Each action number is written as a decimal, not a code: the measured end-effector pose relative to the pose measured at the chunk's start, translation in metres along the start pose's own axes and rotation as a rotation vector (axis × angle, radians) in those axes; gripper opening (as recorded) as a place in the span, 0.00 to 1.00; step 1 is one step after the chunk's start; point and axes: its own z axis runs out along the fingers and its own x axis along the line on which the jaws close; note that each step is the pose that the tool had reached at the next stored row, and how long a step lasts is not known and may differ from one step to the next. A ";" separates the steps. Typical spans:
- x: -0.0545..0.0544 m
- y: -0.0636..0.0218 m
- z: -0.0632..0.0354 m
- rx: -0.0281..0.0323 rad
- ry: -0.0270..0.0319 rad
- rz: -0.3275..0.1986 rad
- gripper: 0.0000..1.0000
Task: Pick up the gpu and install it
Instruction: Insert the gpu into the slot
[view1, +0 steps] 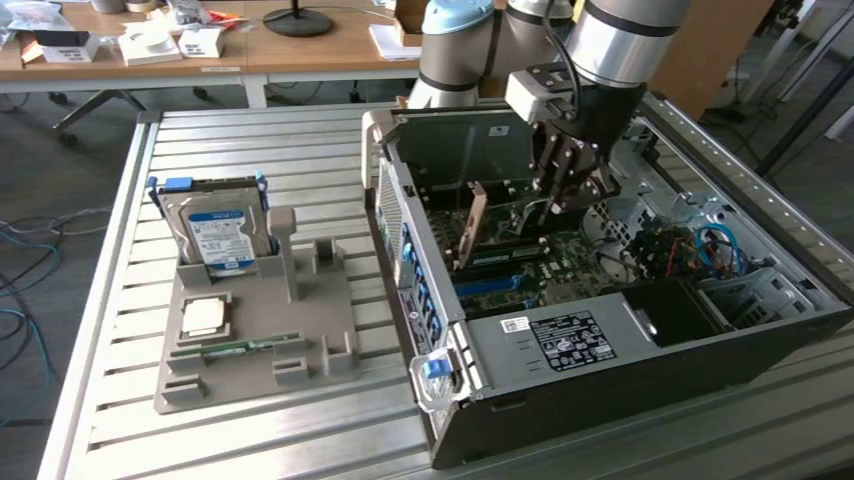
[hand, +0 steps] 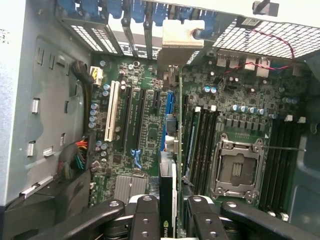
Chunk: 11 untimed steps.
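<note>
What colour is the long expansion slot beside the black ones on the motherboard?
White. The long expansion slot shows best in the wrist view, standing out against the green motherboard.

Even, diffuse overhead lighting, bright in both views. The slatted metal table (view1: 267, 420) shows soft sheen without hard glare. The computer case (view1: 627, 370) interior is shadowed at its lower corner. In the wrist view, the motherboard (hand: 150, 115) is sharp; near foreground slightly soft.

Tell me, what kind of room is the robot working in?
It looks like a workshop or robotics lab. An open computer case sits on a slatted metal table, a grey holder keeps a hard drive and other parts ready, and a wooden desk with clutter stands behind.
</note>
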 end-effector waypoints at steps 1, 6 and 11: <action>0.000 0.0001 0.0011 0.0000 -0.0001 -0.001 0.26; 0.000 0.0008 0.0070 -0.0001 0.0001 -0.006 0.26; 0.000 0.0013 0.0117 0.0000 0.0000 -0.007 0.26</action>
